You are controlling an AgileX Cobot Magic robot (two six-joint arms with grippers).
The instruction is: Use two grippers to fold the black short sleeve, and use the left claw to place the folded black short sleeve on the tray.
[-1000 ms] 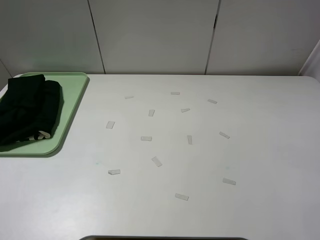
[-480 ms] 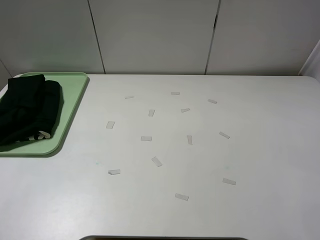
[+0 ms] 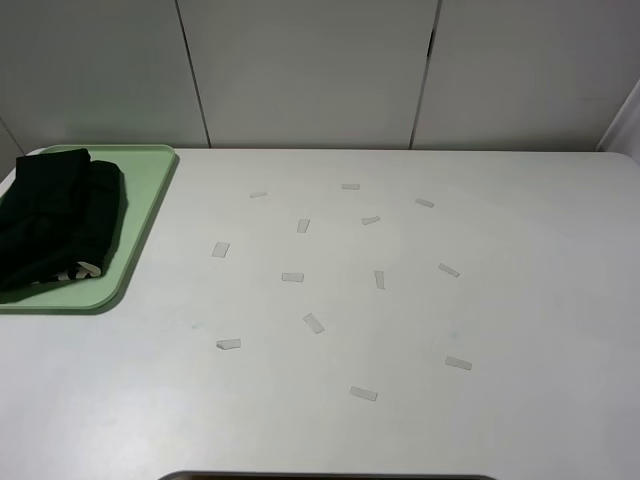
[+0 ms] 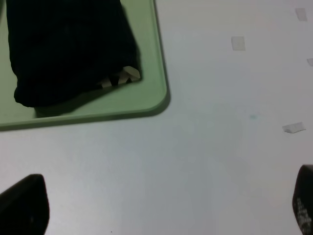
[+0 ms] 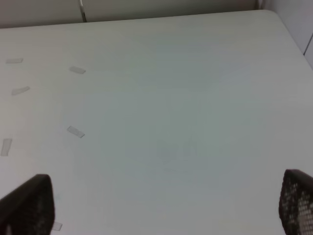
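arms: outside the exterior high view | left gripper (image 4: 161,210): only two dark fingertips at the frame's corners | right gripper (image 5: 166,205): likewise only blurred fingertips | tray (image 3: 140,225): left side cut by the edge | black short sleeve (image 3: 55,220): lettering mostly folded under, unreadable; left part cut off

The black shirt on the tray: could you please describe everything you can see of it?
The black shirt looks like soft dark cloth, folded into a thick, slightly rumpled bundle. It lies flat on the pale green tray, covering most of the visible part, with its left side cut off by the overhead view's edge. A bit of pale lettering peeks out at one lower corner. Only the tray touches it; neither gripper is on it.
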